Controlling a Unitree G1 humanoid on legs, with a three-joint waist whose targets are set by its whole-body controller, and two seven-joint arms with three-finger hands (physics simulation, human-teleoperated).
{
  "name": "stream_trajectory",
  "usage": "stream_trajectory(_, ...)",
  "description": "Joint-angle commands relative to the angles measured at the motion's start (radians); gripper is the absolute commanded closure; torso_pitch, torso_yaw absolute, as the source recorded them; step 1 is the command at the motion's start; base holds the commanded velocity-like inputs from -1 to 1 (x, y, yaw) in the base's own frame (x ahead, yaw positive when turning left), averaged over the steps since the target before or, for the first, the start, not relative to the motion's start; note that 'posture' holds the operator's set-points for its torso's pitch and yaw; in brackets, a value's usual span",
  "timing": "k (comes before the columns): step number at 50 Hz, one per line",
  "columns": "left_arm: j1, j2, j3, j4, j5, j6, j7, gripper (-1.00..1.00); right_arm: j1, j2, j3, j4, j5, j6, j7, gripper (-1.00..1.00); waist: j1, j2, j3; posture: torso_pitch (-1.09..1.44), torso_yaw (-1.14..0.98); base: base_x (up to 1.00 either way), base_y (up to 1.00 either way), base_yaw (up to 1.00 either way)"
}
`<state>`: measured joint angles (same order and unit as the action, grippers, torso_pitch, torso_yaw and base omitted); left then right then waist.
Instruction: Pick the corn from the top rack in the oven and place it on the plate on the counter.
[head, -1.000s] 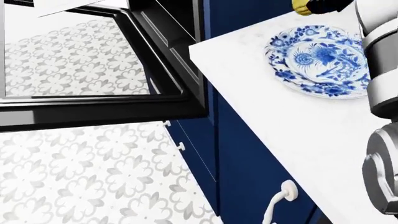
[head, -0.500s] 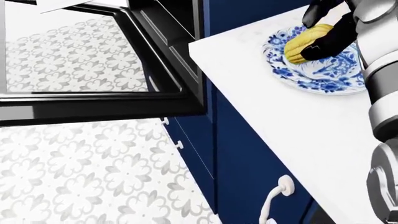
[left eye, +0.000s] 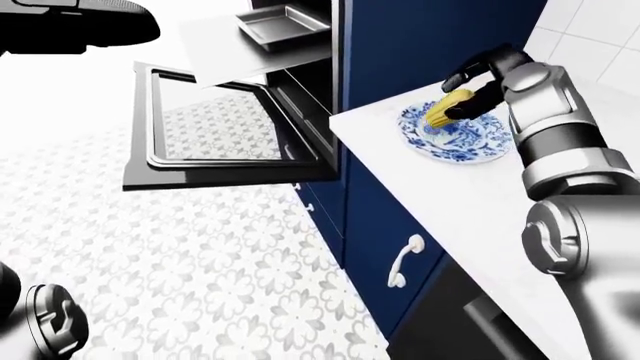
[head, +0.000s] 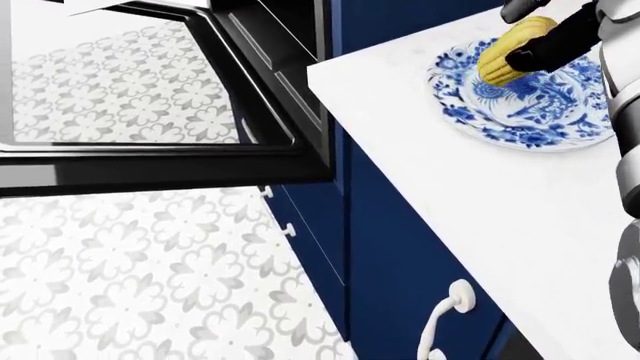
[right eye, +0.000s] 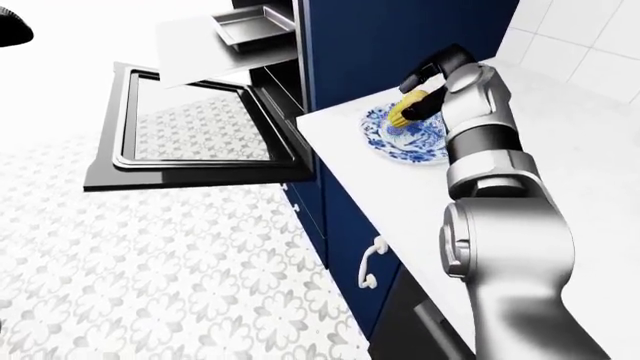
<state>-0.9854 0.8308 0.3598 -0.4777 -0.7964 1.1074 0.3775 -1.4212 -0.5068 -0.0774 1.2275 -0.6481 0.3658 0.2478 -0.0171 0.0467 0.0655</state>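
Since the earlier head view, the corn (head: 512, 49) has shifted toward the top right of the blue-patterned plate (head: 530, 120), carried by the right hand (left eye: 478, 81), whose black fingers stay curled around the yellow cob just above the plate. The plate sits on the white counter (head: 480, 202), right of the open oven door (left eye: 215, 142). A baking tray (left eye: 282, 25) shows inside the oven. The left hand (left eye: 45, 326) appears at the bottom left; its grip cannot be made out.
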Motion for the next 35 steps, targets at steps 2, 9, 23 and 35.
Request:
stream_trajectory(2, -0.032, 0.014, 0.015, -0.009, 0.008, -0.018, 0.004, -1.0, -0.05, -0.021, -0.002, -0.05, -0.001, -0.017, -0.008, -0.25, 0.0, -0.002, -0.03, 0.0, 0.0, 0.0, 0.0, 0.0)
stream_trajectory(9, -0.047, 0.023, 0.021, -0.014, -0.01, -0.002, 0.015, -1.0, -0.063, -0.03, -0.008, -0.063, 0.007, -0.007, 0.002, -1.0, -0.001, -0.002, -0.028, 0.0, 0.0, 0.0, 0.0, 0.0)
stream_trajectory(23, -0.045, 0.027, 0.013, -0.002, -0.002, -0.019, 0.008, -1.0, -0.081, -0.034, -0.009, -0.082, 0.009, 0.006, 0.01, -1.0, -0.001, -0.002, -0.027, 0.0, 0.0, 0.0, 0.0, 0.0)
stream_trajectory(35, -0.018, 0.026, 0.021, 0.007, 0.032, -0.038, -0.019, -1.0, -0.086, -0.042, -0.02, -0.406, 0.031, 0.148, 0.122, -1.0, 0.0, -0.002, -0.021, 0.0, 0.0, 0.0, 0.0, 0.0)
